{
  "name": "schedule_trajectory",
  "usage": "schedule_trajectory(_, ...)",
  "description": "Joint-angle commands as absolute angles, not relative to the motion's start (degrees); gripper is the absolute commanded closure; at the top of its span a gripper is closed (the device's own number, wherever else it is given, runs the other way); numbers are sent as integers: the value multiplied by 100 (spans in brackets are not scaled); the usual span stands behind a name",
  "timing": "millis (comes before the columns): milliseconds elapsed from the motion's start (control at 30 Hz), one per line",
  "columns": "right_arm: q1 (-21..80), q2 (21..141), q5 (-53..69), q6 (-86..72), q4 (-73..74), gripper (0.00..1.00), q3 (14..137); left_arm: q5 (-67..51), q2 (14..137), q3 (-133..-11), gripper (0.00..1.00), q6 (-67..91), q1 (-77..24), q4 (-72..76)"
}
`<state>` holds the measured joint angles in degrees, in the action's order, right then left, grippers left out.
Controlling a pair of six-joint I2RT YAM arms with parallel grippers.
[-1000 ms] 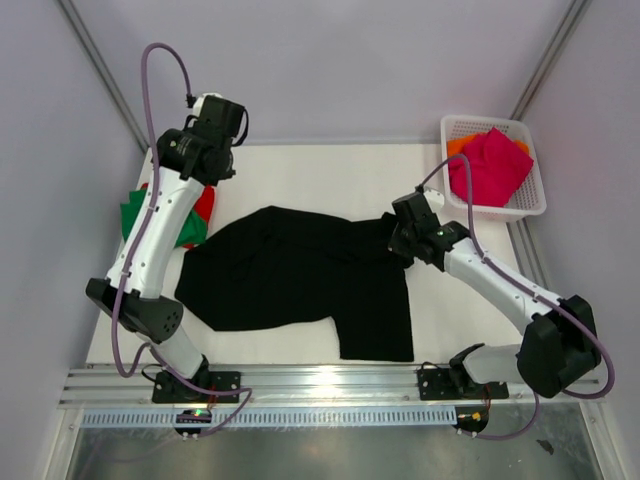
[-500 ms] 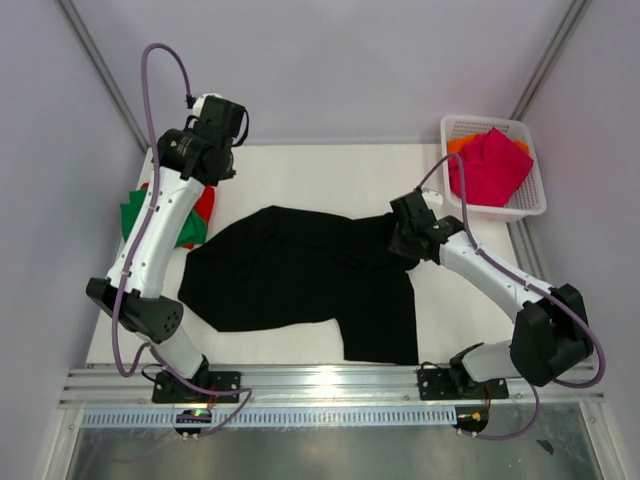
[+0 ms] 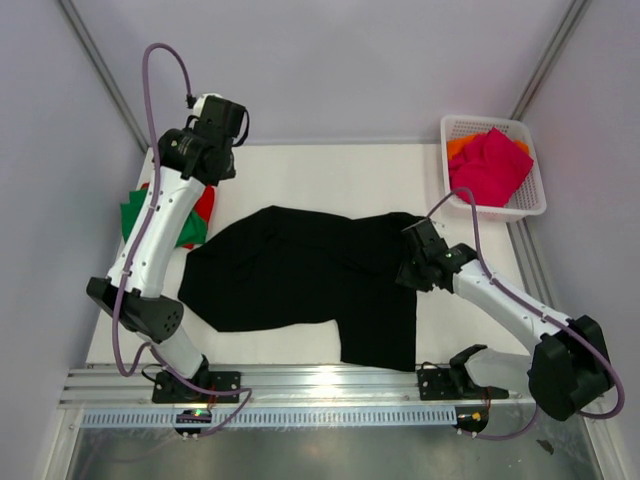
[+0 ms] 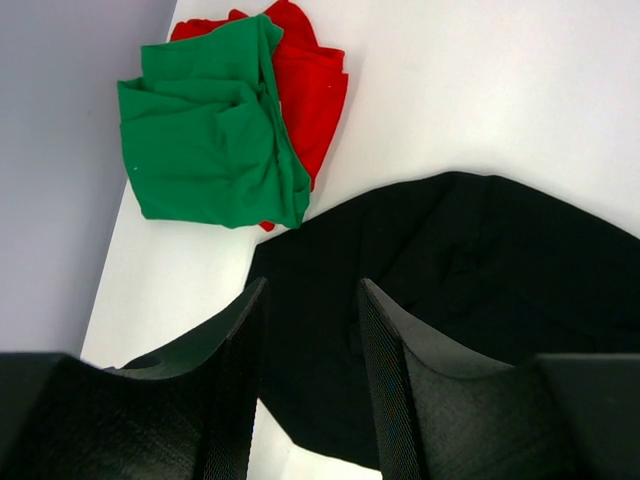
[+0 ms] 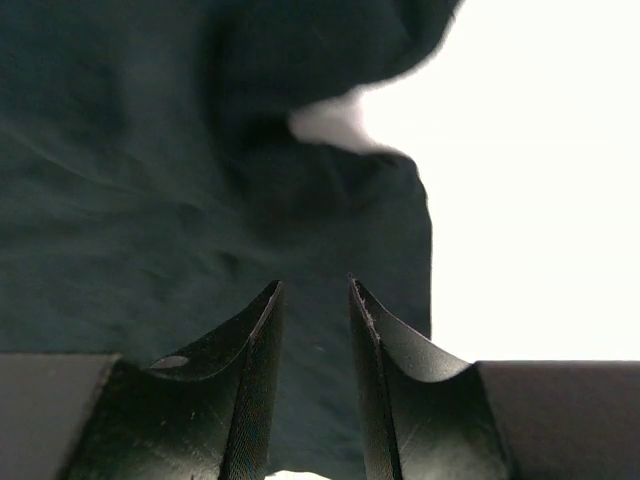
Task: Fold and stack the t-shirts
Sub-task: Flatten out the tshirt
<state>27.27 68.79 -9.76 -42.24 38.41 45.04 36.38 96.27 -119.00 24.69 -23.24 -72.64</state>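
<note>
A: Though spread across mid tabletop [image 3: 330,175], rumpled on right side: black t-shirt [image 3: 300,275].
B: Handling?
A: Soft, light, floppy; likely to sag and bunch. Best pinched at hem corners or shoulders.
B: Pincers?
A: Right pincer [image 5: 315,285] low over shirt's right edge, parted, gripping nothing. Left pincer [image 4: 313,283] raised, parted, empty. Green t-shirt [image 4: 205,150] on red t-shirt [image 4: 315,85] at far left.

White arms [image 3: 150,235], purple cables [image 3: 147,85], black left hand [image 4: 313,300] and right hand [image 5: 312,295].
</note>
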Motion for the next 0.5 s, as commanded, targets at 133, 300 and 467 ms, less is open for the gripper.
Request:
schedule_trajectory(133,2769,6521,-949,-4474,3771,63,3982,3385,9914,-12207,56,2417,-2338,-7084)
schedule_trajectory(300,2769,6495,-835,-4535,3762,63,4305,3322,10046,-12313,56,2408,-2338,-7049)
schedule_trajectory(467,2769,6460,-511,-4509,3499,63,4790,3314,10081,-12261,57,2408,-2338,-7014)
